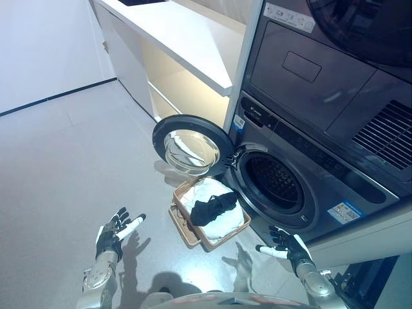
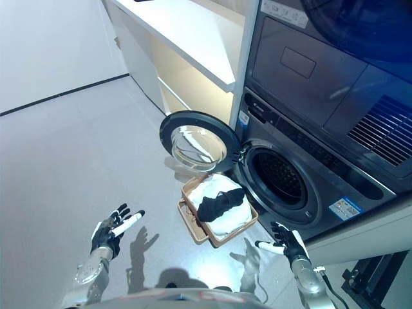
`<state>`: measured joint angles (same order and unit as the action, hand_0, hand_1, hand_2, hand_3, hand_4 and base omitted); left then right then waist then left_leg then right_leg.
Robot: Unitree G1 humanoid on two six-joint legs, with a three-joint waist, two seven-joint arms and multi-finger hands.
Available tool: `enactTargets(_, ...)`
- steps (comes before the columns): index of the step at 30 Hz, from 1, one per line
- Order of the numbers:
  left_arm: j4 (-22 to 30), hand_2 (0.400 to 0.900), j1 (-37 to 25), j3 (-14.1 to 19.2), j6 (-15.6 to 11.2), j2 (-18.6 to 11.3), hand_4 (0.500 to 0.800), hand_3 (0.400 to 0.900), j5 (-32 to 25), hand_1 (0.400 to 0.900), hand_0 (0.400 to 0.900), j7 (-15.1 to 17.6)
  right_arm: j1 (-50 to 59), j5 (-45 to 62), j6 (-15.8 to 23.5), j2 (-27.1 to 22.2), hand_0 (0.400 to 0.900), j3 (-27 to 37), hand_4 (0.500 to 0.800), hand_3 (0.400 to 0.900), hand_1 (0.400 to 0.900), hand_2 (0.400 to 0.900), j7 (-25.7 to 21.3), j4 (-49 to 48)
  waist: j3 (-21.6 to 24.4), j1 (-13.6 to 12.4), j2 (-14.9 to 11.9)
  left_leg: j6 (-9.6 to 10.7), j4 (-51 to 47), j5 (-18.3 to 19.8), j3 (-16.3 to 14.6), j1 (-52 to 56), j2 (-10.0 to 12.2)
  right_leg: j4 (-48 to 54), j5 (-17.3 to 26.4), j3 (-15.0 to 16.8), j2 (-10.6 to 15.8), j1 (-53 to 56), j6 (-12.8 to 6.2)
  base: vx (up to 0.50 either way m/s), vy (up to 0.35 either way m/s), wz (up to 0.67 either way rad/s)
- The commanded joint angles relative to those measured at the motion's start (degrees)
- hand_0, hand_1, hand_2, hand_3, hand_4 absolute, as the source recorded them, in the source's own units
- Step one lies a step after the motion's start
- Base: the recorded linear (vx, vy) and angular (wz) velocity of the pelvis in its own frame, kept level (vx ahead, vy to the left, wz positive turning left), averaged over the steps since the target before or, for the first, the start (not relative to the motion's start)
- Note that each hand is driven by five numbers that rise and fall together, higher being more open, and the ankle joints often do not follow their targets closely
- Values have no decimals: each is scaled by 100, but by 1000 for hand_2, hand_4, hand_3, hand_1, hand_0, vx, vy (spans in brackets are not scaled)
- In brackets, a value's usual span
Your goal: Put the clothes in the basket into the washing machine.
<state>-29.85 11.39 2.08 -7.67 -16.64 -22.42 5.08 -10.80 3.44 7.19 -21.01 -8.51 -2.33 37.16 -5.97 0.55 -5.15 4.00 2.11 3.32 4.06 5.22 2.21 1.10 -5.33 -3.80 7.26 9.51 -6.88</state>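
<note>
A brown basket [image 1: 185,231] sits on the floor in front of the washing machine [image 1: 302,161]. It holds a white cloth [image 1: 222,220] with a black garment [image 1: 214,207] lying on top. The machine's round door [image 1: 190,145] is swung open to the left, and the dark drum [image 1: 275,180] is open behind the basket. My left hand [image 1: 114,233] is open and empty above the floor, left of the basket. My right hand [image 1: 287,246] is open and empty, right of the basket and below the drum opening.
A white counter with a lit shelf [image 1: 183,45] stands to the left of the machine. A second appliance [image 1: 335,58] is stacked above the washer. Grey floor [image 1: 64,167] spreads to the left.
</note>
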Motion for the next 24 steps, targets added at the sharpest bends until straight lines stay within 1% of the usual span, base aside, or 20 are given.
enactTargets(1,294,900,-216,100,-393,-153,800,900,134,900,900,52,208,178,231,-168,900,220,800,900,900,900,-64,-187,262,6,55,54,449,160,60,-412,287,-273,583,-14,215,-674,-172,-2,66,-3)
enactTargets(3,281,900,-229,63,-390,-181,800,900,187,900,900,41,217,173,216,-172,900,214,800,900,900,900,-48,-179,246,9,41,31,530,209,56,-436,252,-351,565,10,251,-714,-188,-1,66,-5)
enactTargets(5,301,900,-232,28,-385,-215,800,900,270,900,900,24,240,183,205,-179,900,218,800,900,900,900,-19,-165,202,3,24,-35,707,315,50,-477,155,-525,529,77,313,-779,-217,-3,114,-11)
enactTargets(6,298,900,-205,23,-380,-230,800,900,317,900,900,9,264,184,196,-196,900,218,800,900,900,900,13,-149,161,-12,13,-121,933,457,22,-514,48,-645,515,176,400,-806,-254,1,124,-13)
enactTargets(7,298,900,-205,23,-380,-230,800,900,318,900,900,9,263,184,196,-196,900,219,800,900,900,900,13,-149,161,-18,13,-124,950,467,16,-522,47,-651,512,183,401,-812,-256,6,212,-24)
enactTargets(8,297,900,-184,26,-397,-224,800,900,316,900,900,-9,302,186,183,-215,900,218,800,900,900,900,52,-95,127,-49,36,-210,1160,586,-5,-577,-82,-734,505,258,507,-833,-306,1,124,-15)
enactTargets(9,297,900,-184,26,-397,-224,800,900,316,900,900,-10,302,186,183,-215,900,218,800,900,900,900,52,-95,129,-52,36,-212,1171,592,-8,-583,-83,-737,504,262,508,-838,-307,10,278,-30)
enactTargets(10,283,900,-140,50,-406,-201,800,900,266,900,900,-22,336,153,157,-234,900,205,800,900,900,900,96,-82,127,-92,63,-296,1276,690,-50,-601,-239,-839,545,331,657,-893,-383,12,236,-22)
enactTargets(12,290,900,-125,67,-405,-194,800,900,251,900,900,-26,348,146,148,-225,900,203,800,900,900,900,104,-78,144,-106,66,-341,1288,724,-87,-600,-315,-912,573,397,731,-944,-421,7,204,-16)
enactTargets(14,327,900,-93,93,-385,-197,800,900,241,900,900,-50,338,146,123,-194,900,225,800,900,900,900,119,-78,177,-102,83,-463,1284,766,-128,-586,-499,-1283,676,552,915,-1140,-481,2,266,-5)
enactTargets(15,354,900,-95,96,-371,-225,800,900,269,900,900,-56,325,141,116,-183,900,231,800,900,900,900,126,-92,183,-84,99,-547,1270,783,-123,-553,-611,-1665,787,698,1016,-1331,-457,-18,405,3)
enactTargets(16,386,900,-87,100,-331,-272,800,900,334,900,900,-84,289,150,108,-186,900,198,800,900,900,900,155,-119,71,-39,114,-667,1325,814,-101,-494,-753,-2321,1254,902,1077,-1649,-282,-24,298,1)
enactTargets(17,387,900,-88,101,-330,-273,800,900,334,900,900,-84,290,150,107,-186,900,198,800,900,900,900,155,-119,76,-52,106,-669,1332,817,-117,-505,-759,-2345,1246,927,1080,-1678,-286,-32,260,8)
enactTargets(18,420,900,-82,101,-318,-288,800,900,368,900,900,-75,260,170,113,-175,900,181,800,900,900,900,169,-153,-20,-14,129,-732,1365,821,-92,-462,-809,-2683,1444,994,1073,-1812,-187,-23,162,5)
enactTargets(19,419,900,-101,116,-308,-327,800,900,392,900,900,-72,261,194,116,-159,900,150,800,900,900,900,172,-152,-107,4,156,-776,1359,822,-73,-401,-824,-2918,1469,999,1032,-1924,-100,-12,268,7)
enactTargets(20,401,900,-144,143,-288,-361,800,900,409,900,900,-47,273,214,99,-116,900,116,800,900,900,900,201,-160,-221,18,187,-846,1376,864,-61,-311,-837,-3196,1415,899,1004,-2165,-26,-2,176,1)
enactTargets(21,400,900,-146,144,-288,-361,800,900,409,900,900,-47,275,214,99,-116,900,116,800,900,900,900,201,-160,-227,18,185,-845,1381,869,-62,-308,-838,-3207,1407,901,1004,-2166,-25,50,128,-1)
enactTargets(22,378,900,-168,168,-286,-360,800,900,395,900,900,-46,278,214,89,-116,900,112,800,900,900,900,215,-158,-257,34,181,-867,1390,918,-81,-249,-855,-3085,1439,797,1009,-2265,-37,155,18,3)
enactTargets(23,327,900,-192,203,-299,-350,800,900,360,900,900,-30,306,224,79,-152,900,97,800,900,900,900,240,-128,-277,99,158,-861,1377,997,-76,-153,-870,-2613,1481,742,965,-2431,-111,160,18,5)
enactTargets(24,325,900,-193,204,-300,-347,800,900,359,900,900,-31,308,225,80,-155,900,96,800,900,900,900,240,-126,-294,107,177,-857,1384,1013,-65,-133,-851,-2600,1477,721,951,-2396,-106,201,-38,11)
